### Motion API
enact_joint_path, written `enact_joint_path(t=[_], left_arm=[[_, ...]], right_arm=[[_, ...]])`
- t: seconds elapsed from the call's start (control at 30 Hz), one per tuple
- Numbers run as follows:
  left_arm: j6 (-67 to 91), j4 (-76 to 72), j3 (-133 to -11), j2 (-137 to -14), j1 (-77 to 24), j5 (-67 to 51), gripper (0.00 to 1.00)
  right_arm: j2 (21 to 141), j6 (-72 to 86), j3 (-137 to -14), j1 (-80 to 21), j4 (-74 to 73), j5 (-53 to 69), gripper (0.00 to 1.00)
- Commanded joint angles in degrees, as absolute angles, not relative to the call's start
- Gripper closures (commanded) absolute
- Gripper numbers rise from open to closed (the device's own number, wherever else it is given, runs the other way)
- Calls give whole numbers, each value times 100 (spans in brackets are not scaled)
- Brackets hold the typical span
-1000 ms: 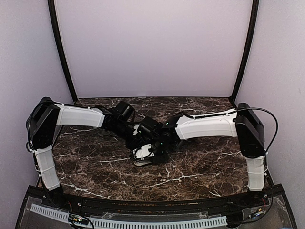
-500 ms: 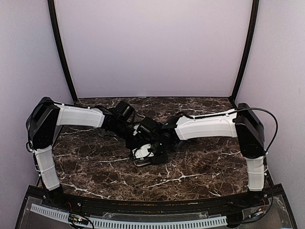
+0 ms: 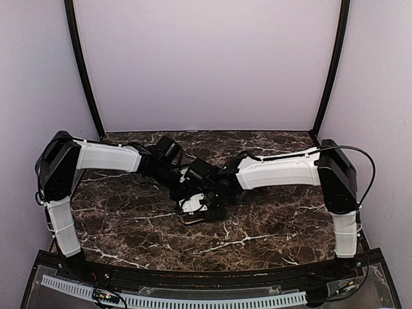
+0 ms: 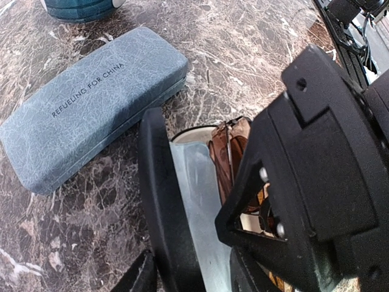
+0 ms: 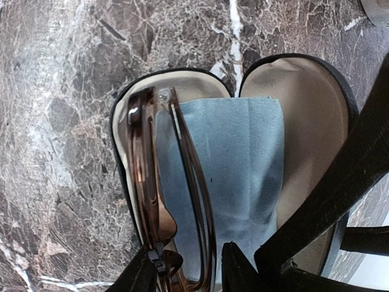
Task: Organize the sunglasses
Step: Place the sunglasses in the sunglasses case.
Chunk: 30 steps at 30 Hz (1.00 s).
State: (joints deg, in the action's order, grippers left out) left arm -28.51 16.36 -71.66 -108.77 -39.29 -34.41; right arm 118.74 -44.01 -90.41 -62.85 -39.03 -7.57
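Note:
A black glasses case [image 5: 304,79] lies open at the table's middle [image 3: 195,217], cream-lined, with a blue cloth [image 5: 243,170] inside. Brown-lensed sunglasses [image 5: 152,201] rest folded in its lower half, also visible in the left wrist view [image 4: 228,158]. My right gripper [image 5: 185,274] straddles them, open, with a thin gap at the right finger. My left gripper [image 4: 193,277] is open around the case's raised lid [image 4: 159,194], one finger outside and one inside. A blue-grey case [image 4: 91,103] lies shut beside it. No second pair shows.
A teal round object [image 4: 79,7] stands beyond the blue-grey case. The right gripper's black body [image 4: 328,158] crowds the case from the right. Both arms meet over the marble table [image 3: 270,225]; purple walls close in behind and at both sides.
The right gripper and the case have barely moved. The right jaws have widened around the sunglasses. The left arm has barely moved.

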Motion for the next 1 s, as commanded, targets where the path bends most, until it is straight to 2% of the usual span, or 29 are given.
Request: enact_joint_path(t=[0.0, 0.97], left_arm=[[-2937, 1688, -7152, -10872, -3955, -3515, 58], [-2936, 1716, -7131, -10872, -3962, -3454, 60]], right_arm=[[11693, -4206, -9036, -6315, -3625, -939, 62], [11136, -3839, -8361, -6306, -2869, -1204, 60]])
